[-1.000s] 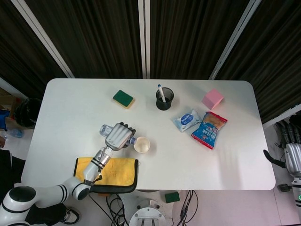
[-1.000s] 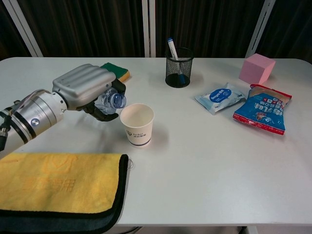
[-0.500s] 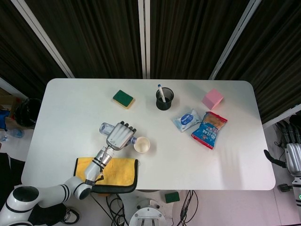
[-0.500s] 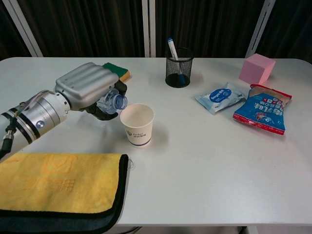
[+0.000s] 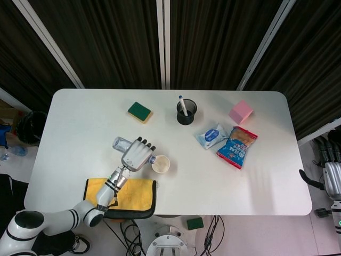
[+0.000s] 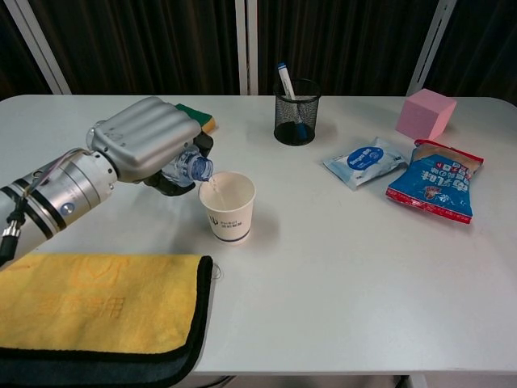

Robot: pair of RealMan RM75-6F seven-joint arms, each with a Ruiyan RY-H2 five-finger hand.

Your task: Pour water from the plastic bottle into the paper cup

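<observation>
Two hands in view, only one busy. Left hand [image 6: 149, 145] grips the plastic bottle [image 6: 186, 168], fingers wrapped over its body, bottle tipped w/ open neck pointing down at the rim of the paper cup [image 6: 227, 207]. In the chest view a thin bit of water shows at the neck, right over the cup's near-left rim. Cup stands upright on the tabletop [image 6: 339, 267], left of centre, nearer the front edge than the back; bottle mouth just above it, can't tell if touching. In the head view the bottle's base end pokes out behind the hand toward the left edge.

Right hand [image 5: 330, 178] hangs off the tabletop, beyond the right edge, fingers up and holding nothing; whether its fingers are spread or curled can't be told.

Yellow cloth [image 6: 89, 311] w/ dark border lies at the front-left corner, overhanging the front edge. Green sponge [image 5: 139, 112] sits toward the back edge, left of centre. Black mesh pen holder [image 6: 296, 111] w/ a marker [image 6: 285, 79] in it stands near the back edge, about mid. Pink cube [image 6: 426, 115] near the back-right corner; blue-white wipes pack [image 6: 363, 162] and red-blue snack bag [image 6: 435, 190] lie side by side just in front of it, toward the right edge.
</observation>
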